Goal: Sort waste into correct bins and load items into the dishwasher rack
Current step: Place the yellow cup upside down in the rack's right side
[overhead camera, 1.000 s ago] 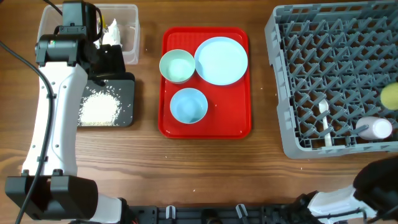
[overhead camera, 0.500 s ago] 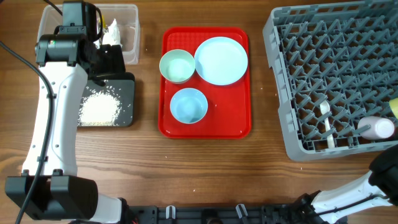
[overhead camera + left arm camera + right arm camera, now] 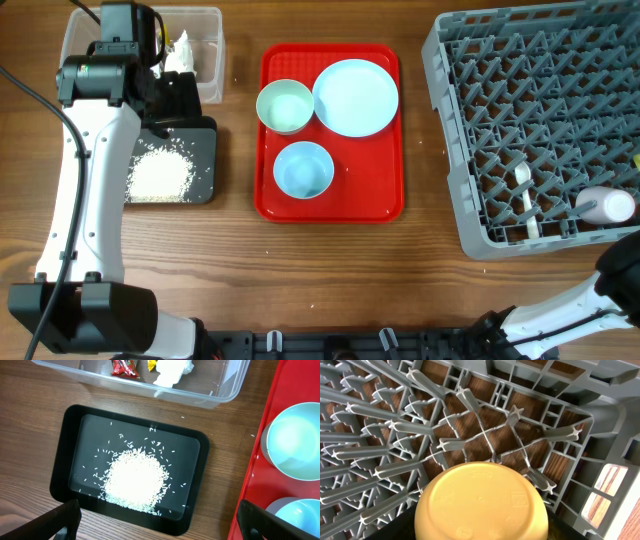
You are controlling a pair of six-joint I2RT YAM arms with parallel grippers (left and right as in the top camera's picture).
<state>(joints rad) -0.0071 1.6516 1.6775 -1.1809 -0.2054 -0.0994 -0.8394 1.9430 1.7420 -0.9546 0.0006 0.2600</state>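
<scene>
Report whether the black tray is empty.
Not empty: the black tray holds a heap of white grains near its middle, with loose grains scattered around.

Left arm [image 3: 85, 190] stretches from near left to far left, left gripper [image 3: 160, 527] spread wide. Right arm [image 3: 612, 290] shows at the near right edge. The right gripper is probably clasping the yellow cup [image 3: 481, 502].

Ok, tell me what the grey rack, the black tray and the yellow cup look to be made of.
Large grey pegged dishwasher rack: moulded plastic, matte, with uniform ribs and pegs. Shallow black rectangular tray: likely plastic, glossy, its floor showing soft reflections. Small yellow cup: probably plastic, satin, with faint moulded marks on its base.
</scene>
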